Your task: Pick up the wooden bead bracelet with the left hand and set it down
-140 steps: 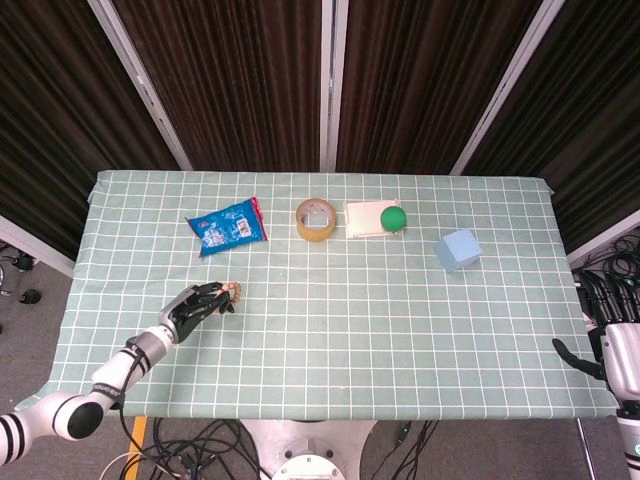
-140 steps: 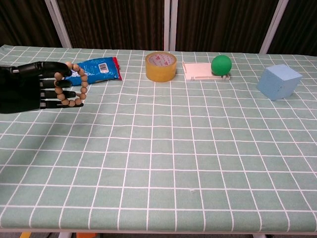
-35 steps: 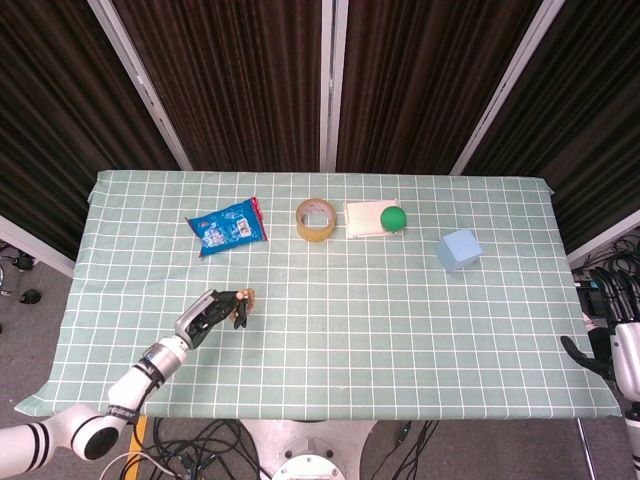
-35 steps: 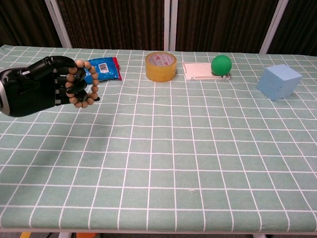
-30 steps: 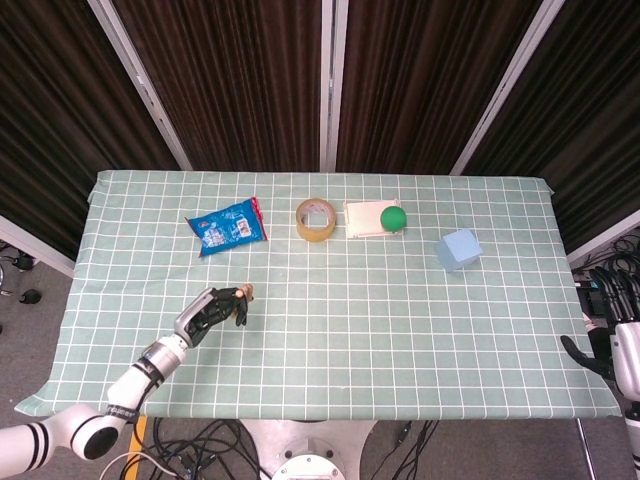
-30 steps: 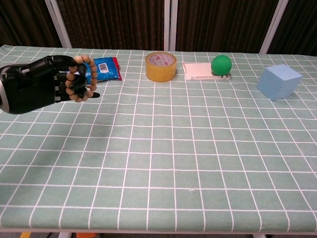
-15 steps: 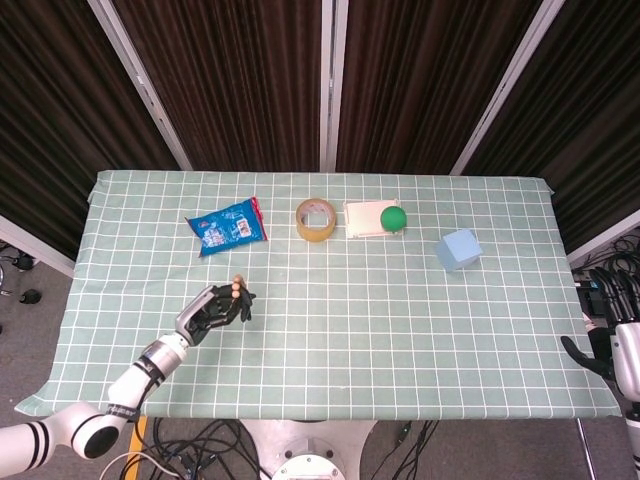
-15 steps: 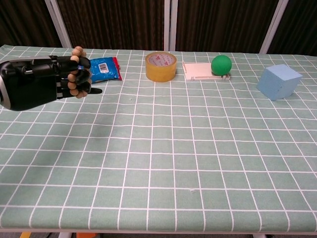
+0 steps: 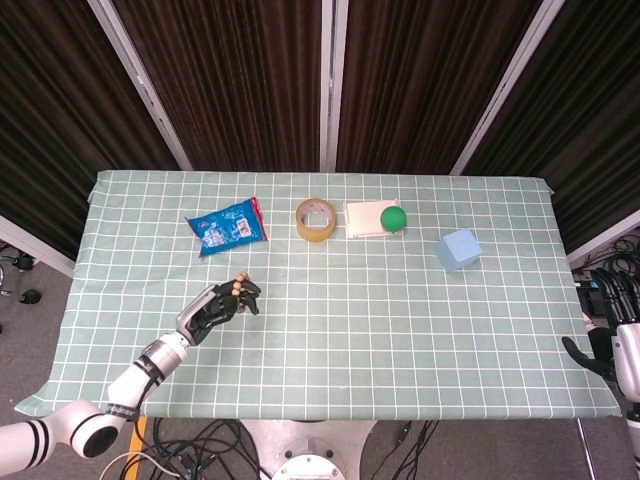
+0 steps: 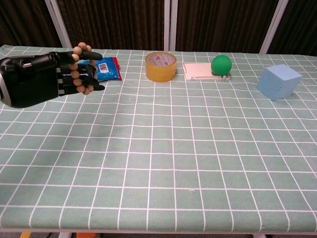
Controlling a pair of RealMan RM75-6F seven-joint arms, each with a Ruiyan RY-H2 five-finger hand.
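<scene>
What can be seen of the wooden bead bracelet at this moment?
The wooden bead bracelet is a loop of round, light brown beads that look like wood. The left hand holds it above the green checked tablecloth, its black fingers curled through and around the loop, so only part of the string shows. In the chest view it hangs in front of the blue snack packet. In the head view just a few beads show at the fingers.

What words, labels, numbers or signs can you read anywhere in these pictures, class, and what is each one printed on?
None can be read in full.
Blue snack packet: a white label with what looks like a barcode and print, too small to read.
Roll of yellow tape: reddish marks on the inner core, too blurred to read.
Wooden bead bracelet in the left hand: no text visible.
</scene>
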